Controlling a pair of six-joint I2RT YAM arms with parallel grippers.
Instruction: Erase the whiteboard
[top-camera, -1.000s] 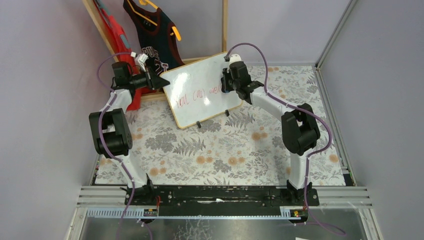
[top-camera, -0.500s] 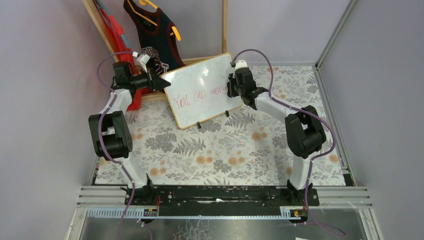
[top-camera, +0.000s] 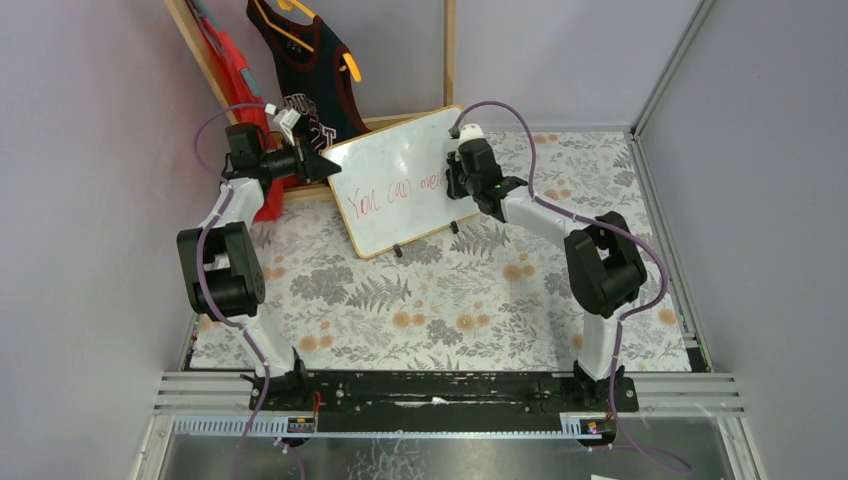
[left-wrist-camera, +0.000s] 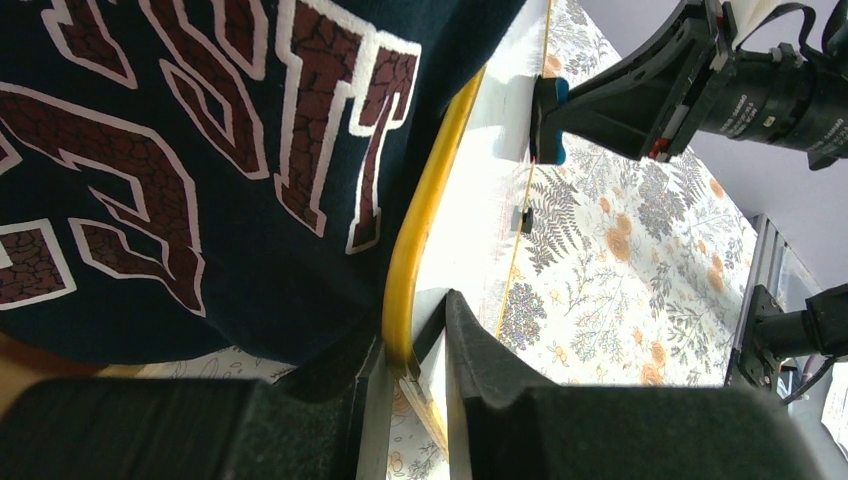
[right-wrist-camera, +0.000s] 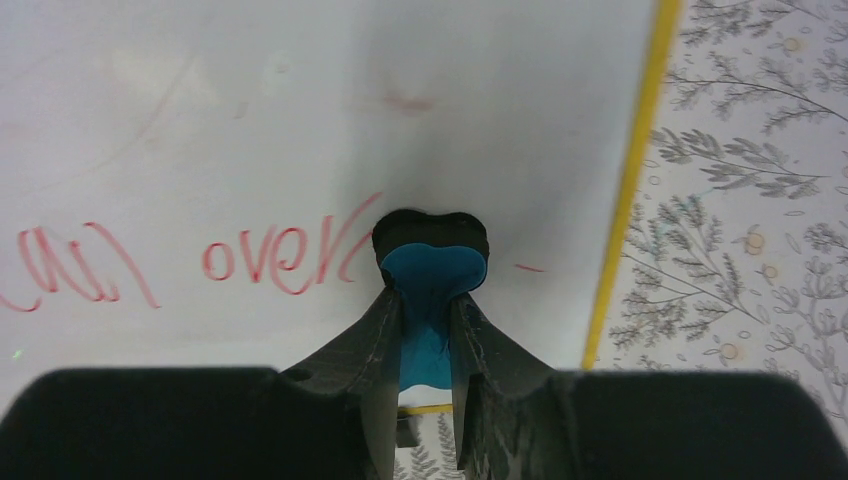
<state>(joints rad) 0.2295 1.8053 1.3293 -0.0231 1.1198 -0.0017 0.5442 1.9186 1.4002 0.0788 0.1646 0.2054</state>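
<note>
The whiteboard (top-camera: 400, 200) stands tilted at the back of the table, with red handwriting (top-camera: 390, 190) across its middle. My left gripper (top-camera: 325, 163) is shut on the board's left frame edge; in the left wrist view (left-wrist-camera: 415, 330) its fingers clamp the yellow-wood frame (left-wrist-camera: 430, 180). My right gripper (top-camera: 452, 183) is shut on a blue eraser (right-wrist-camera: 432, 265) and presses it flat on the board at the right end of the writing (right-wrist-camera: 270, 262). A short red mark (right-wrist-camera: 528, 267) lies right of the eraser. The eraser also shows in the left wrist view (left-wrist-camera: 549, 120).
A dark jersey (top-camera: 305, 60) and a red garment (top-camera: 232, 70) hang on a wooden rack (top-camera: 450, 50) behind the board's left end. The jersey (left-wrist-camera: 200, 150) touches the left gripper's side. A floral cloth (top-camera: 420, 290) covers the table. Walls close in on the left, back and right.
My right gripper swung right and then back left across the board's right end with the eraser. The left gripper and the board have stayed still.
</note>
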